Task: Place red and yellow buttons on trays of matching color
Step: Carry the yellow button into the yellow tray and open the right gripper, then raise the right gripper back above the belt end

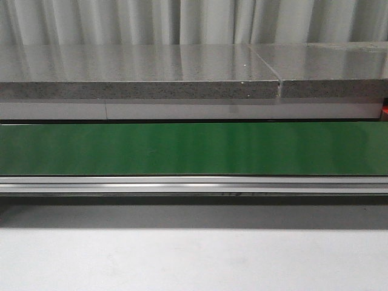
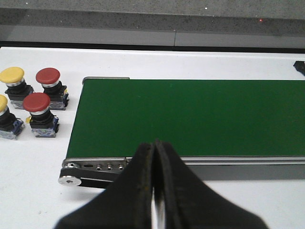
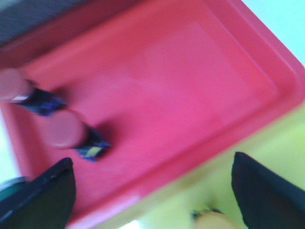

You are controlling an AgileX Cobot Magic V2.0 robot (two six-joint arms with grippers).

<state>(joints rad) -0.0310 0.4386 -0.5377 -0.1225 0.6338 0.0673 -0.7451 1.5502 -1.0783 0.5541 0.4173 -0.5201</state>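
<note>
In the left wrist view my left gripper [image 2: 154, 148] is shut with nothing in it, hanging over the near edge of the green belt [image 2: 190, 117]. Beyond the belt's end, two red buttons [image 2: 47, 76] [image 2: 36, 102] and two yellow buttons [image 2: 12, 75] [image 2: 2, 102] stand on the white table. The blurred right wrist view shows my right gripper [image 3: 152, 191] open over the edge between the red tray [image 3: 200, 71] and the yellow tray [image 3: 267, 143]. Two red buttons [image 3: 62, 130] [image 3: 12, 85] lie in the red tray. A yellow button [image 3: 212, 220] sits in the yellow tray. Neither gripper appears in the front view.
The green conveyor belt [image 1: 194, 148] runs across the front view, with a silver rail [image 1: 194, 183] along its near side and a grey stone ledge [image 1: 139, 76] behind. White table [image 1: 194, 260] lies in front. A black roller end [image 2: 76, 174] caps the belt's corner.
</note>
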